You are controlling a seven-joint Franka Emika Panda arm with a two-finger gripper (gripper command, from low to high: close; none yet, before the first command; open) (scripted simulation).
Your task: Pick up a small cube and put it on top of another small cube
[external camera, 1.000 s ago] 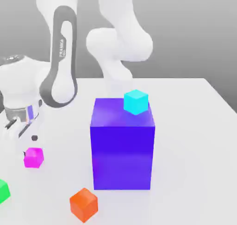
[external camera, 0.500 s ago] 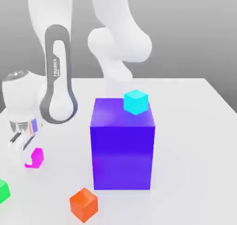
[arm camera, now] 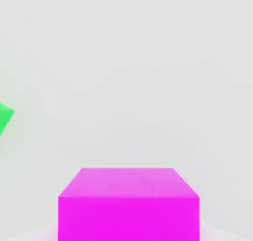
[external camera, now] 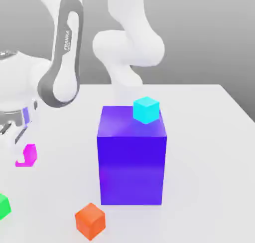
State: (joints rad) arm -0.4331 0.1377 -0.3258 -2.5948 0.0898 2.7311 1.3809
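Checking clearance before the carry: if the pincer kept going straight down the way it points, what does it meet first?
The pincer is shut on the magenta cube, pointing down. Below it lies bare white table, so the cube would meet that first. The green cube sits off that line, though depth is uncertain.

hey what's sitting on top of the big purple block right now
A cyan cube sits on the purple block's top, at the far corner toward the exterior view's right. The rest of that top is bare.
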